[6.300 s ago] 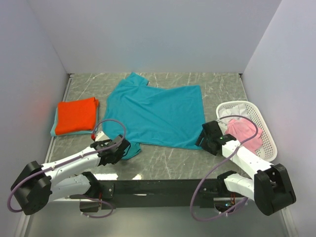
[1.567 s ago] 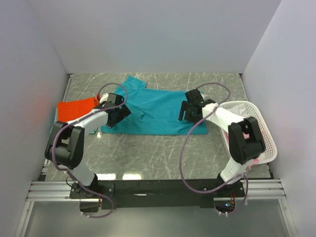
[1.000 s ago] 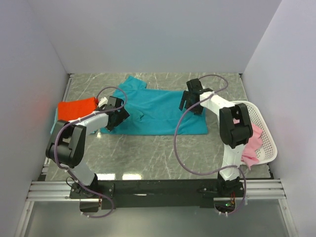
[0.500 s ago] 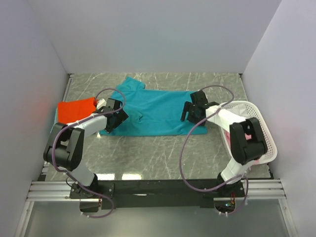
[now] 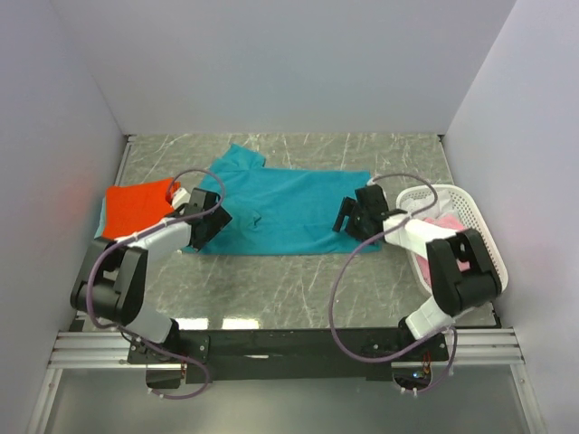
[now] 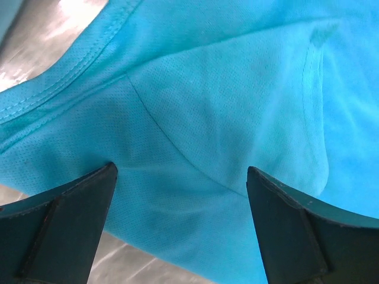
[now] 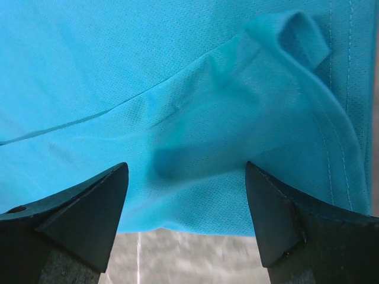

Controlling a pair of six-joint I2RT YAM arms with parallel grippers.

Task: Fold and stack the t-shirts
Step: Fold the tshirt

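Note:
A teal-blue t-shirt (image 5: 285,210) lies on the table, its near strip folded up to about the middle, one sleeve pointing to the back left. My left gripper (image 5: 209,222) is open over its left end; the wrist view shows its cloth (image 6: 225,112) between the spread fingers. My right gripper (image 5: 354,220) is open over the shirt's right end, where the cloth (image 7: 195,118) lies bunched near the folded edge. A folded orange-red shirt (image 5: 134,206) lies on a light teal one (image 5: 98,232) at the left. A pink shirt (image 5: 450,233) lies in the basket.
A white plastic mesh basket (image 5: 470,210) stands at the right edge beside my right arm. The grey marble table (image 5: 289,280) is walled at the back and both sides. A black rail (image 5: 289,344) runs along the near edge.
The shirt's near strip has been folded up to about its middle. Both grippers have moved away from me and are now open over the shirt's left and right ends.

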